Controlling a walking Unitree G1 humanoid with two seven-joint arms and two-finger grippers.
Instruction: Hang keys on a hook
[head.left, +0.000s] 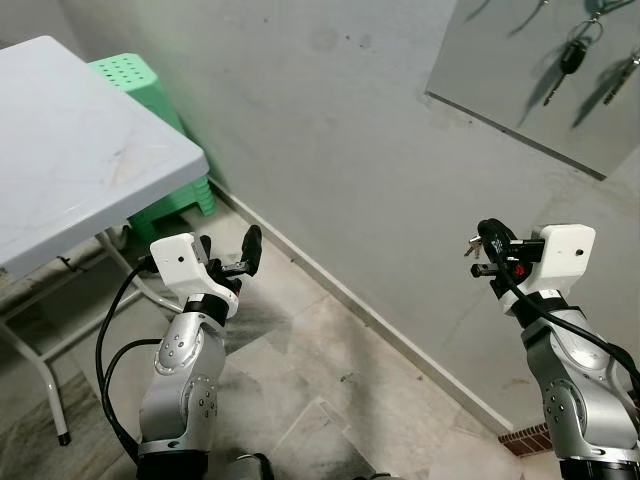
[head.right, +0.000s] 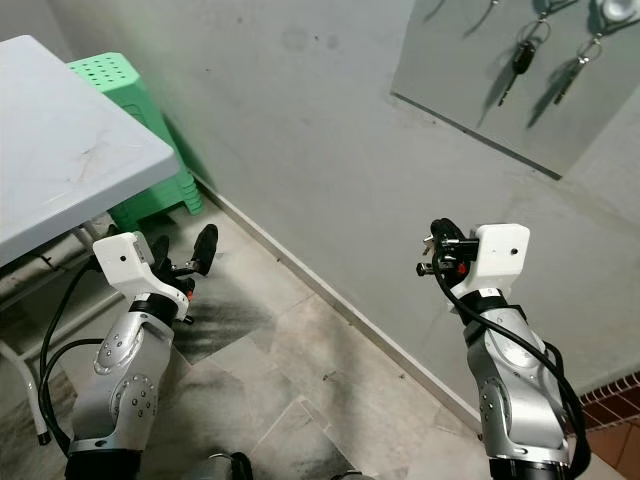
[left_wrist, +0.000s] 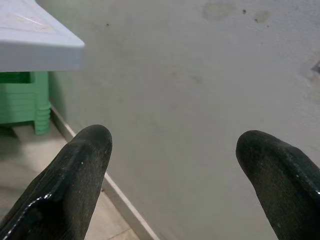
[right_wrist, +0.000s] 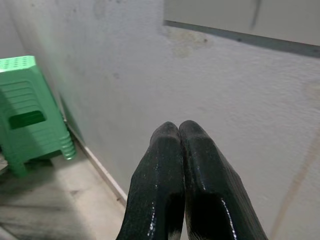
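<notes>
Dark metal keys with black heads are hanging on the pale grey board in the upper right of the head views, where hooks are at the frame edge and a second key is hanging just beside the first. Below this board, in the right part of the frame, the right gripper is reaching toward the grey plaster wall. Its two black fingers are pressing together along their length. Some small metal parts are showing at its tip in the head views, where it is pinching keys.

In the lower left of the frame, the left gripper is pointing toward the same wall, and its black fingertips are standing widely apart with nothing between them.

At the upper left, the white plastic folding table is standing on thin metal legs, and the stack of green plastic stools is sitting behind it, against the wall. A pale skirting strip is running diagonally along the bottom of the wall, next to the grey stone floor tiles.
</notes>
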